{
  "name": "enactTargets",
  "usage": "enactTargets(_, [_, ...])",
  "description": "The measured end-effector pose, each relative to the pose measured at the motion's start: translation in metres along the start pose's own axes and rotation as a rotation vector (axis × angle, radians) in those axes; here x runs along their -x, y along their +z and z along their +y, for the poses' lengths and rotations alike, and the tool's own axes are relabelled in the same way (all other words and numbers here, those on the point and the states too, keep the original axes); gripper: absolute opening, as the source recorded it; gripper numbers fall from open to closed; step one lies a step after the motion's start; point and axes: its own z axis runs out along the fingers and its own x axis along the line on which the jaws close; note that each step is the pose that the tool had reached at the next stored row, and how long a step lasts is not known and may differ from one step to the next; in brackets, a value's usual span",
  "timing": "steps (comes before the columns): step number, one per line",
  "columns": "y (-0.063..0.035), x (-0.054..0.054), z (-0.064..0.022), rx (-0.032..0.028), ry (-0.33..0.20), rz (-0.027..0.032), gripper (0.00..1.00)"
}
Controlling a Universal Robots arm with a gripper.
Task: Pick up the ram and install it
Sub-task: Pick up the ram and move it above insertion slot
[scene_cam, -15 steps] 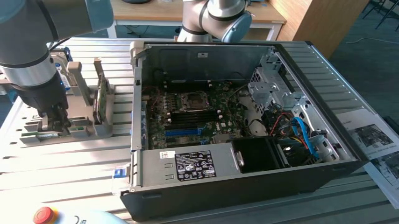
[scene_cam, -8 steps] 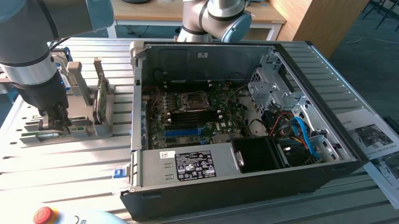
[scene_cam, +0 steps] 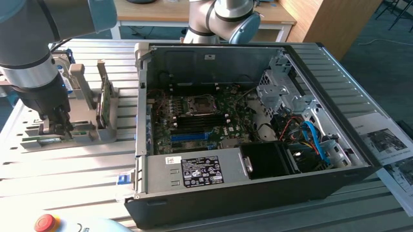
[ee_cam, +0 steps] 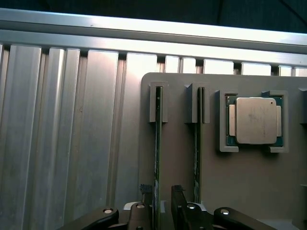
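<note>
Button: a red stop button [scene_cam: 45, 223] sits at the near edge, on the exterior view's left.
Case: the open black case [scene_cam: 258, 205] lies on its side mid-table. Inside it are a labelled power supply [scene_cam: 200, 171] at the near wall, the motherboard [scene_cam: 193, 121] beyond that, and blue cables [scene_cam: 314, 137] toward the exterior view's right.
Papers: printed sheets [scene_cam: 389, 141] lie just past the case, at the exterior view's right edge.
Holder: a grey holder [ee_cam: 177, 143] rests on the slotted table [ee_cam: 57, 143], left of the case in the exterior view. It carries two sticks in parallel slots and a CPU [ee_cam: 255, 120] in a square pocket.
Ram: the ram [ee_cam: 157, 143] stands on its thin edge in the holder's outermost slot. Its long axis runs straight away from the gripper into a grey end bracket. The second stick [ee_cam: 196, 143] runs parallel to it, between it and the CPU.
Gripper: the gripper [ee_cam: 160, 192] is down over the ram's middle. Its fingers [ee_cam: 178, 197] are spread, one on each side of the stick. A gap shows, and nothing is clamped.
Room: bare table lies beside the ram on the side away from the CPU. The table's edge rail runs just beyond the holder.
</note>
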Motion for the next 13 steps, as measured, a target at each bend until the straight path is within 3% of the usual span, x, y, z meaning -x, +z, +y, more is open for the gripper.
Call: enactTargets(13, [0.0001, 0.0007, 0.0011, 0.0000, 0.000, 0.0000, 0.30])
